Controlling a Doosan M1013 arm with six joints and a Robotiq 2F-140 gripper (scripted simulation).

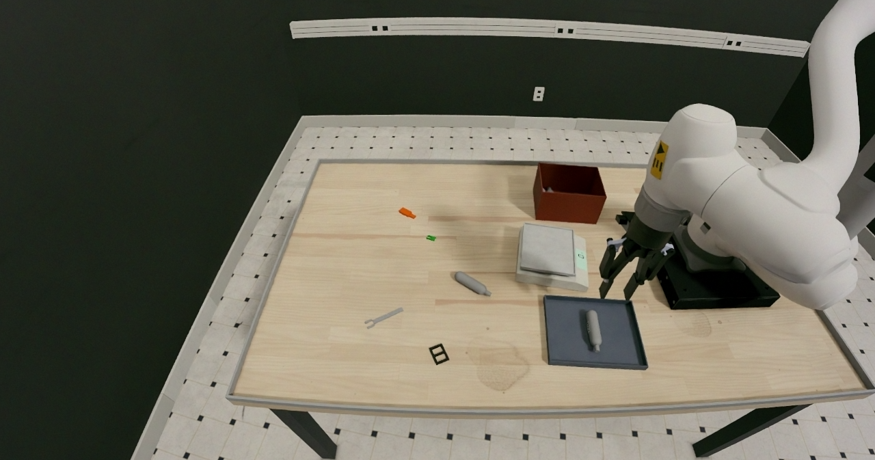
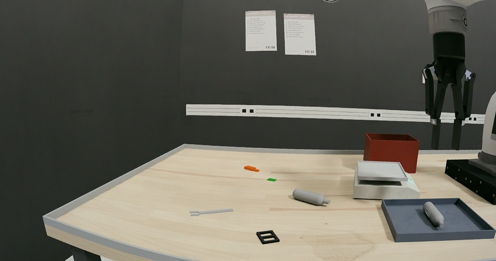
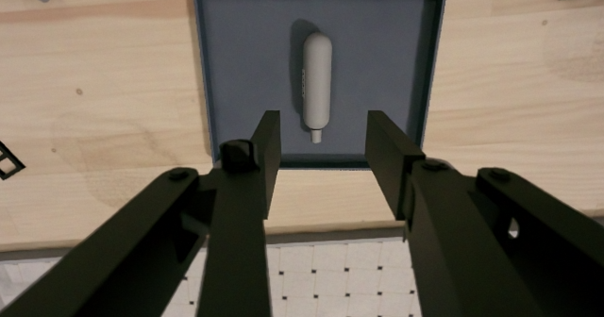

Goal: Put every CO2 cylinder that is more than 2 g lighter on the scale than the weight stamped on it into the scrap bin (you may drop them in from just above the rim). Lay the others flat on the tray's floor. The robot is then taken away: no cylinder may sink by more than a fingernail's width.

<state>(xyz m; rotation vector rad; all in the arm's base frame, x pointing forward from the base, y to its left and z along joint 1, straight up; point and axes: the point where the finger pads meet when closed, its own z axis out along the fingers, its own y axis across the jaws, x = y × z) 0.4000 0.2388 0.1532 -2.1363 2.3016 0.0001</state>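
One grey CO2 cylinder lies flat on the floor of the dark blue tray, near the table's front right. It also shows in the exterior view and in the wrist view, neck towards the table's front edge. My gripper hangs well above the tray's back edge, fingers partly open with nothing between them. A second cylinder lies on the bare table left of the scale. The red scrap bin stands behind the scale; a small grey shape shows inside it.
An orange piece, a green piece, a grey wrench and a black buckle lie on the table's left half. My black base stands right of the scale.
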